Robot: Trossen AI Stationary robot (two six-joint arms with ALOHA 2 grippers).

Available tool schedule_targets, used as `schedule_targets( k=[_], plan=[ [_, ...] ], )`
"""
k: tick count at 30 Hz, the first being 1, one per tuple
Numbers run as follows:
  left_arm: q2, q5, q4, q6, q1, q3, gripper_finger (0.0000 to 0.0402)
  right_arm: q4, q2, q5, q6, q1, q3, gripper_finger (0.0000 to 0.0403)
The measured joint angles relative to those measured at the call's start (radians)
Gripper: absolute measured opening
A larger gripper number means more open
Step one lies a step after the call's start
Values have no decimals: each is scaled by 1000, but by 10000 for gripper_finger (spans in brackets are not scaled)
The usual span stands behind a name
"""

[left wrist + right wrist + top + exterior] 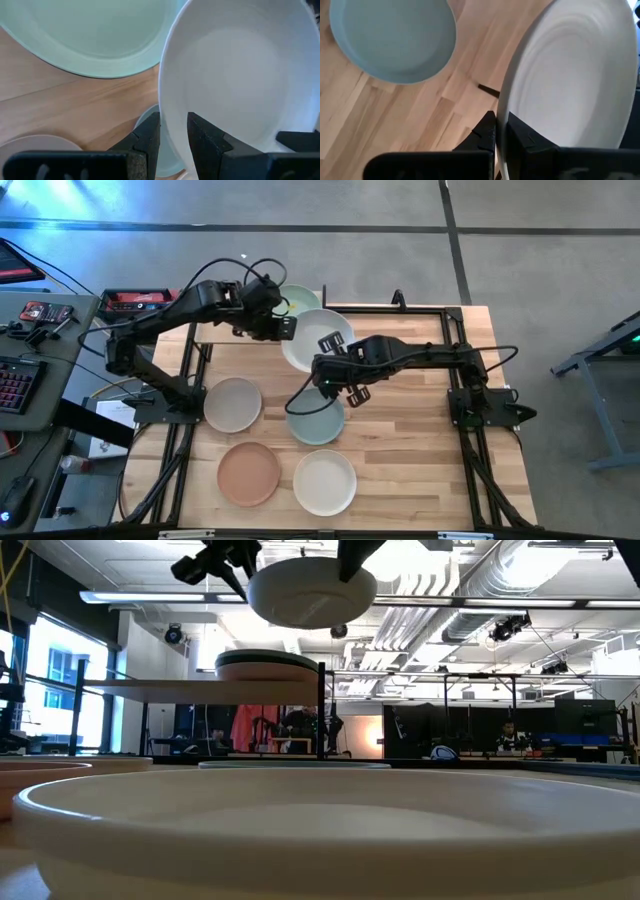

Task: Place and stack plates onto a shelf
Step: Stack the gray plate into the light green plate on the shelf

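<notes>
A white plate [318,340] [312,592] hangs in the air between both grippers, about level and higher than the shelf [200,690]. My left gripper [289,328] [225,565] [174,137] is part open around its left rim. My right gripper [333,350] [355,552] [501,137] is shut on its right rim. A green plate [298,300] [268,665] [95,35] rests on the shelf just behind. On the table lie the grey-beige [233,404], pale blue-green [316,418] [395,40], terracotta [249,473] and cream [325,481] plates. A pink plate shows under the green one; a black plate does not show. My left gripper has the plate's rim [172,125] on its left side between the two part-open fingers, one finger over the inside and one under the outside. The plate is lifted clear. My right gripper pinches the rim [502,120] on the plate's right side between its two fingers, coming from the table's right. The plate is clear of the table and the shelf.
The cream plate's rim [320,810] fills the low view's foreground. Black frame rails [440,310] border the table. A desk with a keyboard [15,385] stands beyond the table's left edge. People sit in the room far behind [510,735].
</notes>
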Motion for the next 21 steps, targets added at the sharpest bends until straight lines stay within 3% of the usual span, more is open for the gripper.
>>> schedule_targets(
  k=[15, 21],
  plan=[
    [64, -13, 7, 19, 0, 0, 83, -36, -3, -7, 2, 2, 82, 0],
    [63, -19, 10, 19, -1, 0, 42, -48, -3, -1, 2, 2, 82, 0]
  ],
)
